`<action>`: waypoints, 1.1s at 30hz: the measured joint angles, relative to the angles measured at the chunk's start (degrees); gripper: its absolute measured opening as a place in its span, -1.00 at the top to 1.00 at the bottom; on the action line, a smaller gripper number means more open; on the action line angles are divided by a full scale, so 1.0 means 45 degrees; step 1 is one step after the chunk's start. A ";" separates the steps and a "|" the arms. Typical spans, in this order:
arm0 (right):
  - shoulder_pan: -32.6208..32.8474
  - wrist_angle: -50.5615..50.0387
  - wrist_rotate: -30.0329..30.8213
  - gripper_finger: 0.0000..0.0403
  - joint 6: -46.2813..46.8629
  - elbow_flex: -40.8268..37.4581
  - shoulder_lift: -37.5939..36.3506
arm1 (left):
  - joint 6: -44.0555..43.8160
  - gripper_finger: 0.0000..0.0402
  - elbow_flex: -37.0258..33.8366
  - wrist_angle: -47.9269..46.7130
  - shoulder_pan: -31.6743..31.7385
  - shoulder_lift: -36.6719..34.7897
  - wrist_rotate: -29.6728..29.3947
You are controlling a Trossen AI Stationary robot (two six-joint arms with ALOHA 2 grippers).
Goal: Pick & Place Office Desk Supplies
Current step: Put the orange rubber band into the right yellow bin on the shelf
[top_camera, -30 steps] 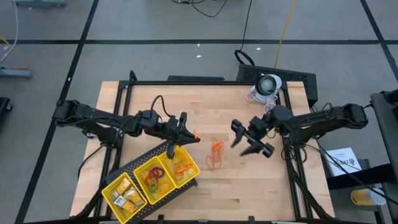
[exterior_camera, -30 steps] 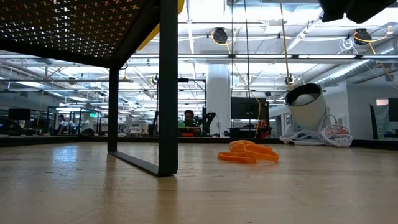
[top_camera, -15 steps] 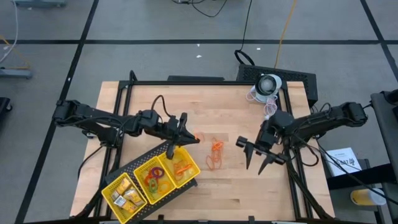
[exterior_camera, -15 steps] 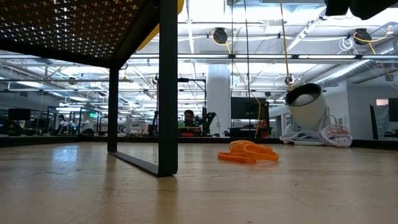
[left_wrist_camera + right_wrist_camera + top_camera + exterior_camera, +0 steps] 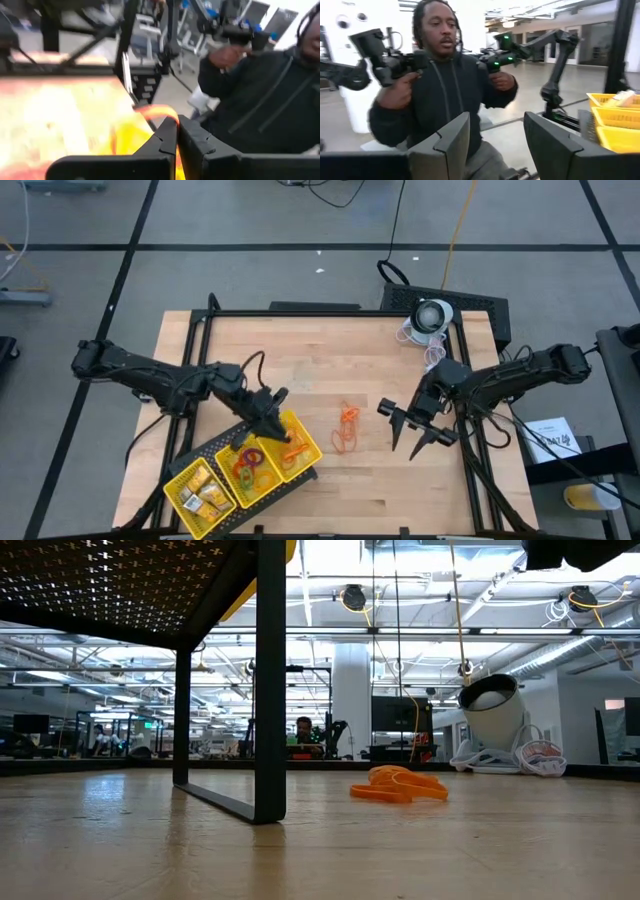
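While the left gripper [image 5: 283, 434] is held over the end compartment of the yellow tray [image 5: 203, 477], its fingers [image 5: 167, 137] are seen pressed almost together on a thin orange rubber band [image 5: 157, 112], although the grip is blurred in the left wrist view and can only be judged as likely. The right gripper [image 5: 412, 436] is held wide apart and empty above the counter [image 5: 380, 360], just beside the loose pile of orange rubber bands [image 5: 346, 427] that is left in the middle. Gold blocks [image 5: 201, 495] and coloured rings [image 5: 250, 467] are already sorted in the other two compartments. Several faults are to be expected from here. A band released too high may bounce or catch on the tray wall and be dropped outside. A band may cling to a finger and be carried back out. Because the remaining bands lie tangled and flat, a descent by the right gripper may lift several at once or none. The tray stands at an angle near the counter edge and may be nudged by contact.
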 joint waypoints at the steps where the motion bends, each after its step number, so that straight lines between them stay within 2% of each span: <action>1: -0.0008 -0.0094 0.0130 0.13 -0.0115 0.0000 0.0000 | 0.0004 0.97 0.0004 -0.0316 -0.0116 -0.0058 -0.0018; 4: -0.0013 -0.0370 0.0147 0.12 -0.0480 0.0000 0.0000 | 0.0003 0.97 0.0000 -0.0875 -0.0408 -0.0151 -0.0126; 15: -0.0013 -0.0373 0.0137 0.15 -0.0611 0.0010 0.0000 | -0.0029 0.67 0.0000 -0.1804 -0.0864 -0.0155 -0.0203; 19: -0.0013 -0.0368 0.0137 0.15 -0.0611 0.0010 0.0000 | -0.0270 0.48 0.0000 -0.1811 -0.0860 -0.0158 -0.0568; 27: -0.0013 -0.0368 0.0122 0.14 -0.0611 0.0010 0.0000 | -0.0469 -0.03 0.0000 -0.2436 -0.0855 -0.0158 -0.0581; 33: -0.0013 -0.0458 0.0117 0.14 -0.0611 0.0010 0.0000 | -0.1121 -0.24 0.0000 -0.3521 -0.0855 -0.0158 -0.0591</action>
